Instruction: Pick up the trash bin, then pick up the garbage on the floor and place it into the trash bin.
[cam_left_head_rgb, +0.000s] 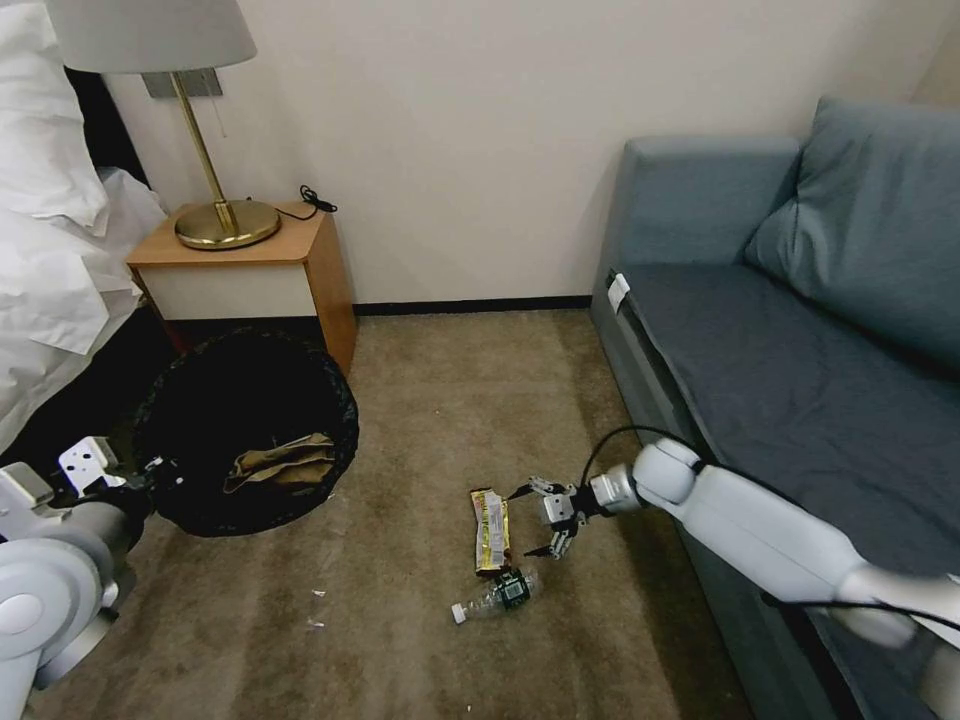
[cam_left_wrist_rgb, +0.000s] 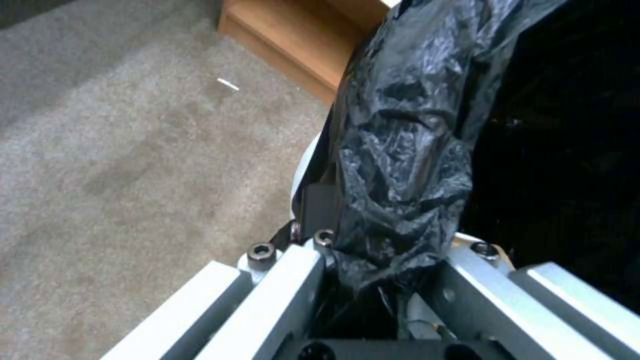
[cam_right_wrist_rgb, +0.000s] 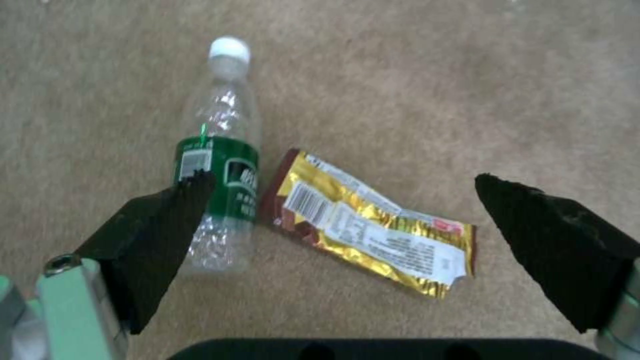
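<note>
Left gripper (cam_left_wrist_rgb: 373, 280) pinching trash bin (cam_left_head_rgb: 245, 430) rim; right gripper (cam_left_head_rgb: 548, 520), spread over wrapper (cam_right_wrist_rgb: 370, 222), should descend centred, clear of bottle (cam_right_wrist_rgb: 220, 165).

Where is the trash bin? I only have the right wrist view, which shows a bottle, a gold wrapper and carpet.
Observer: The trash bin is on the robot's left, in front of the wooden nightstand.
Operator: Is anything holding it?
Observer: Yes, the left claw is clamped on its black-lined rim.
Operator: Anything inside it?
Observer: A tan paper bag lies in the bin.
</note>
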